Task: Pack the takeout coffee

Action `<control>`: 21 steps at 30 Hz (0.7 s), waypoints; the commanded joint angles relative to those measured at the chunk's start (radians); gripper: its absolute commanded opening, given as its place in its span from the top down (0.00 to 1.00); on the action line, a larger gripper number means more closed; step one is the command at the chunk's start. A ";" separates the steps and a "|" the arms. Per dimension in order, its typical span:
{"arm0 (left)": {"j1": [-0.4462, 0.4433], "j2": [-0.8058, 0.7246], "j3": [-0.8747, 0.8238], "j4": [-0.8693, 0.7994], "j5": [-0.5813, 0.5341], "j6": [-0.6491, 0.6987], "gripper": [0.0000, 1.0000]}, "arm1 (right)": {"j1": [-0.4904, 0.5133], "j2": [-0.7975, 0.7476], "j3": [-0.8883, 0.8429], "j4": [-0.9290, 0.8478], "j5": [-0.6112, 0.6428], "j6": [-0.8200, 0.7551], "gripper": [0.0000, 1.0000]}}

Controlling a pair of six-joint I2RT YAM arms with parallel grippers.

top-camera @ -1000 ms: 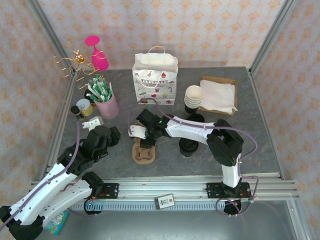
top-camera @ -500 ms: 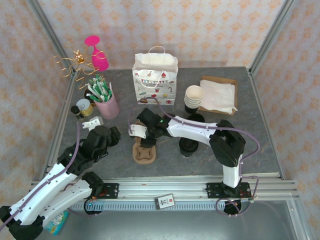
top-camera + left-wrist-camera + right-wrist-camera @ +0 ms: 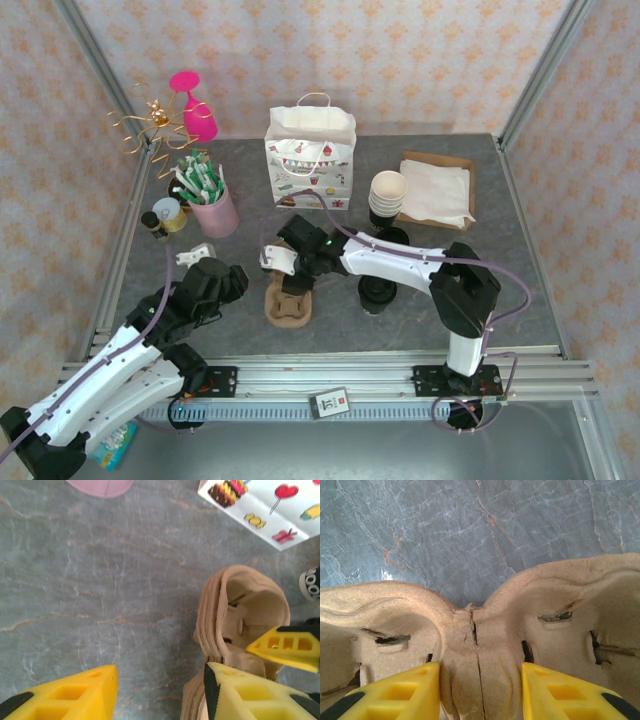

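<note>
Right gripper [image 3: 480, 682] pinches the middle ridge of a brown cardboard cup carrier [image 3: 480, 625]. Left gripper [image 3: 160, 687], fingers spread and empty, hovers at the carrier's left edge. The takeout coffee [image 3: 377, 290] stands just right of the right gripper, under its arm.

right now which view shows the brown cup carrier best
Right wrist view: the cup carrier is close and sharp, both pockets and the middle ridge pinched by the right pincer. Left wrist view: one end of the carrier. Top view: the carrier small, partly under that pincer.
</note>
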 commanded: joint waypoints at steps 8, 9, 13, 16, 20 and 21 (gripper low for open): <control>0.008 0.008 -0.109 0.181 0.223 -0.037 0.51 | -0.008 -0.037 -0.027 0.035 -0.012 0.054 0.58; 0.008 0.010 -0.111 0.184 0.226 -0.036 0.52 | -0.008 -0.041 -0.029 0.037 -0.012 0.056 0.58; 0.008 0.019 -0.100 0.176 0.216 -0.030 0.52 | -0.009 -0.059 -0.023 0.032 -0.004 0.064 0.59; 0.008 0.016 -0.085 0.159 0.194 -0.029 0.52 | -0.009 -0.081 -0.016 0.022 0.006 0.072 0.59; 0.008 0.012 -0.077 0.158 0.184 -0.028 0.52 | -0.008 -0.101 -0.015 0.008 0.024 0.083 0.59; 0.008 0.012 -0.075 0.156 0.181 -0.029 0.52 | -0.008 -0.101 -0.014 0.001 0.026 0.085 0.59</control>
